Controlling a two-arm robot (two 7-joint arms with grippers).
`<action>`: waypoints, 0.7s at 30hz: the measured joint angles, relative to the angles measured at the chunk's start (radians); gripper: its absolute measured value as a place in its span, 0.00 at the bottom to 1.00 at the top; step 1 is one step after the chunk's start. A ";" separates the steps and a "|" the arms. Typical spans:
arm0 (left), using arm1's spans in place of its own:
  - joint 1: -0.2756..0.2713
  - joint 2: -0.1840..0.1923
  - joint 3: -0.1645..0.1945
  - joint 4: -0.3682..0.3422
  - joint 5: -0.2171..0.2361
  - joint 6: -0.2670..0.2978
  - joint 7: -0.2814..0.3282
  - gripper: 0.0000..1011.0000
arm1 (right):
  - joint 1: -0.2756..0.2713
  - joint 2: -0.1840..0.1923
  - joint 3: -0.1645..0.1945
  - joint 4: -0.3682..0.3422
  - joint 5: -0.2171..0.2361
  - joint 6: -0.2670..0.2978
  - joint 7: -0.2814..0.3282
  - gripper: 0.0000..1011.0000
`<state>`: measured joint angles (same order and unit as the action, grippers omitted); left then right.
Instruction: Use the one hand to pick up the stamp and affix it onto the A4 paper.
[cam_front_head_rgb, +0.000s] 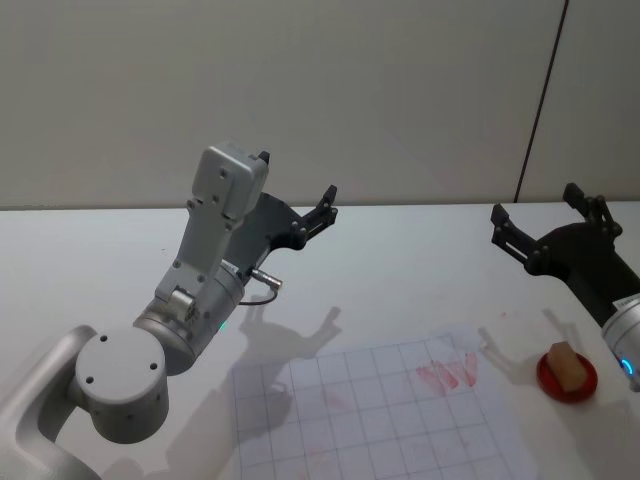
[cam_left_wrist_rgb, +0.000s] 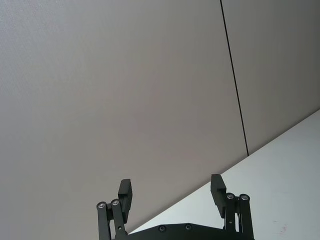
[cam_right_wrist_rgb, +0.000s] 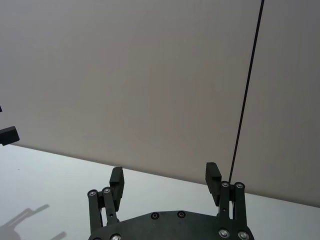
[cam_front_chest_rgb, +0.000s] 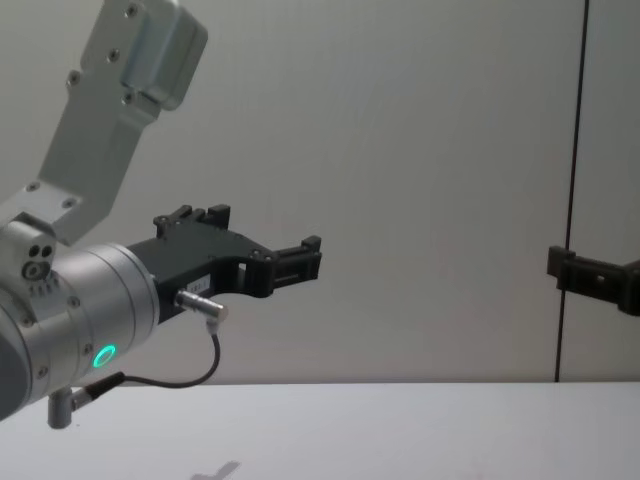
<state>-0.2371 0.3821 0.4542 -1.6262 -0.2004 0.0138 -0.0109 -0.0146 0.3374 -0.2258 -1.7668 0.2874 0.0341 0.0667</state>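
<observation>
The stamp (cam_front_head_rgb: 565, 362), a small tan block, stands upright on a round red pad (cam_front_head_rgb: 572, 388) at about 4 o'clock on the white table (cam_front_head_rgb: 400, 260) in the head view, and nothing is holding it. The pad lies just beside the right edge of the A4 paper (cam_front_head_rgb: 380, 420), a gridded sheet lying flat toward 6 o'clock on the table. On the sheet's upper right part, at about 9 o'clock from the stamp, there are smeared red marks (cam_front_head_rgb: 447, 373). At roughly 12 o'clock from the stamp, raised above the table and well apart from the block, hangs the right gripper (cam_front_head_rgb: 533, 202). Its black fingers are spread wide, point away toward the wall (cam_front_head_rgb: 400, 90) and grasp nothing. The right wrist view shows the same: the right gripper (cam_right_wrist_rgb: 164, 173) has its two ribbed fingers far apart, with bare wall between them and the table's far edge below. In the chest view one of its dark fingertips (cam_front_chest_rgb: 590, 275) reaches in from the right edge at 3 o'clock, high above the tabletop. The left gripper (cam_front_head_rgb: 296, 185) is lifted over the table at about 10 o'clock from the paper, well apart from the stamp, on a silver arm with a thin cable at the wrist. Its fingers are also parted widely and empty. In the left wrist view the left gripper (cam_left_wrist_rgb: 170, 186) frames only wall and a strip of table. In the chest view the left gripper (cam_front_chest_rgb: 300, 258) juts out level from a silver wrist with a green glowing ring.
</observation>
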 joint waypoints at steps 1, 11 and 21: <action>0.000 0.000 0.000 0.000 0.000 0.000 0.000 0.99 | 0.000 0.000 0.000 0.000 0.000 0.000 0.000 0.99; 0.000 0.000 0.000 0.000 0.000 0.000 0.000 0.99 | 0.000 -0.001 0.000 0.000 0.000 0.001 0.000 0.99; 0.000 0.000 0.000 0.000 0.000 0.000 0.000 0.99 | -0.010 -0.007 -0.003 -0.019 0.000 0.073 -0.034 0.99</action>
<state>-0.2371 0.3821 0.4542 -1.6262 -0.2004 0.0139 -0.0109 -0.0244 0.3305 -0.2289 -1.7863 0.2875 0.1072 0.0328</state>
